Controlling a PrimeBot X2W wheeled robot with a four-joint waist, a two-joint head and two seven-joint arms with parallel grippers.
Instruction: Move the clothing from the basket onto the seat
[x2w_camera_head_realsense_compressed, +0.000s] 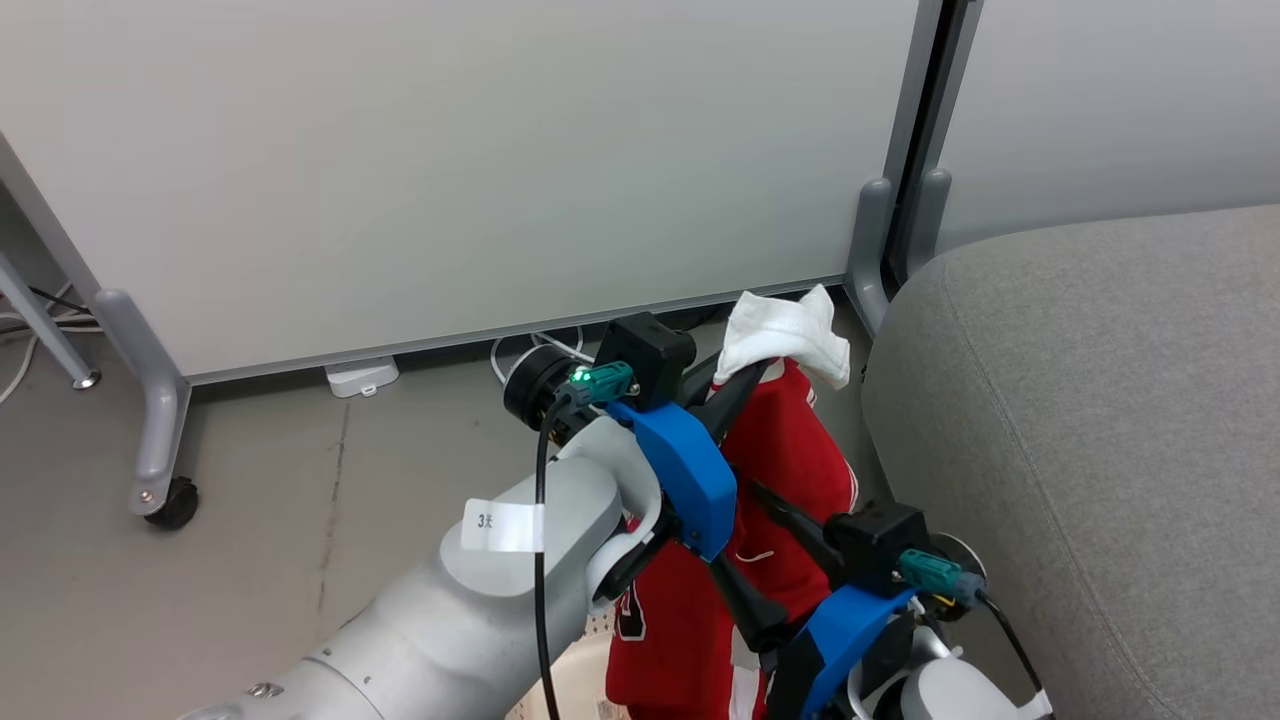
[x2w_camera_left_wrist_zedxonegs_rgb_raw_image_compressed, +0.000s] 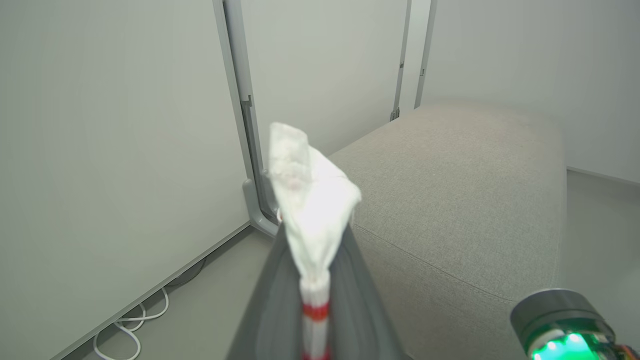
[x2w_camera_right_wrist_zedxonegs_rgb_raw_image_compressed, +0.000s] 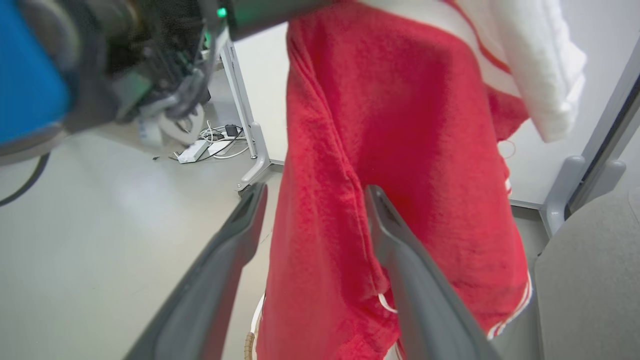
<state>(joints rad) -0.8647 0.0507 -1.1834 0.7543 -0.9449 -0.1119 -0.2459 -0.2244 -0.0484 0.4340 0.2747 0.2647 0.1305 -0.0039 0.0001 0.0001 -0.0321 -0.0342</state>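
Left gripper (x2w_camera_head_realsense_compressed: 758, 375) clamps clothing (x2w_camera_head_realsense_compressed: 800, 450) by white trim, held high for seat (x2w_camera_head_realsense_compressed: 1080, 420) at 3 o'clock. Right gripper (x2w_camera_right_wrist_zedxonegs_rgb_raw_image_compressed: 315, 192) gapes astride red folds; contact unclear.

The clothing (x2w_camera_right_wrist_zedxonegs_rgb_raw_image_compressed: 400, 125) is soft napped cloth, the seat (x2w_camera_head_realsense_compressed: 1100, 400) coarse matt fabric.

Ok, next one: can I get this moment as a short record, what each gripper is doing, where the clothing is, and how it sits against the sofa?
left gripper: shut on the red garment at its white end, holding it up
right gripper: open, red cloth showing between its fingers
red garment: hanging down, beside the sofa, not on it
basket: sliver of rim below the garment
task stage: garment lifted, not yet on the seat
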